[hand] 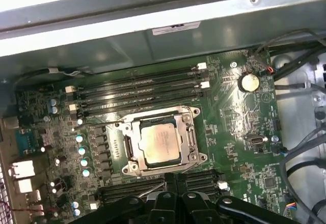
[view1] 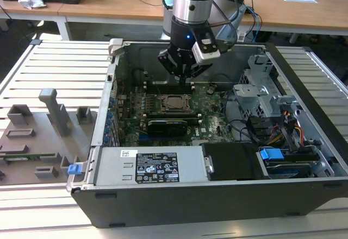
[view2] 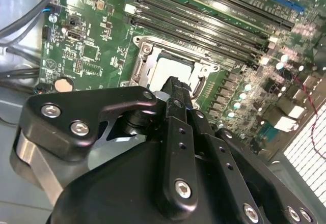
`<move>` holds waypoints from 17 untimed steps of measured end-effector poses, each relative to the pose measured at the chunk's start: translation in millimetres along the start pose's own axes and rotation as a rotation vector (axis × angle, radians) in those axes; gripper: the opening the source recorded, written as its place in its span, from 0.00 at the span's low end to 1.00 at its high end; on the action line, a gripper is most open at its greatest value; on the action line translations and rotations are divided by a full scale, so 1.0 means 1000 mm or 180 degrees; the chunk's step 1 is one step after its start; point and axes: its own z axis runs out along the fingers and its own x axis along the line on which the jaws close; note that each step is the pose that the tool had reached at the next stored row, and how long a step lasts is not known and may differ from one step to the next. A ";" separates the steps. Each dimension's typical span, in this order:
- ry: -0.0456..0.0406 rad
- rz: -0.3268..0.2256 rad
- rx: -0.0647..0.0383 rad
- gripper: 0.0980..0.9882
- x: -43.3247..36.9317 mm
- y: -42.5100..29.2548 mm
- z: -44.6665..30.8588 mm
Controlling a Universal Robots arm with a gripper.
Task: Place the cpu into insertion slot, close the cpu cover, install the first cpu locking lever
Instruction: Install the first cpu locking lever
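The cpu (hand: 159, 141) lies flat in the insertion slot (hand: 128, 150) on the green board, its silvery top showing through the window of the cpu cover (hand: 192, 132), which lies down over it. In the exterior view the cpu (view1: 173, 102) sits mid-case with my gripper (view1: 183, 80) hanging just above its far edge. In both wrist views the black fingers stand together, holding nothing: the gripper (hand: 170, 179) is at the socket's edge, and the gripper (view2: 174, 85) hides part of the cpu (view2: 170, 70). A thin lever wire (hand: 148, 188) runs beside the socket near the fingertips.
Long black memory slots (hand: 137, 89) flank the socket. A black expansion card (view1: 168, 125) lies in front of it, with the power supply (view1: 152, 165) nearer still. The drive cage (view1: 261, 95) and cables (view1: 250, 130) stand on the exterior view's right. Grey fixtures (view1: 38, 136) lie outside the case.
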 end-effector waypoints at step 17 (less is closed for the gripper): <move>-0.0033 -0.0836 0.0001 0.01 0.0000 0.0000 0.0000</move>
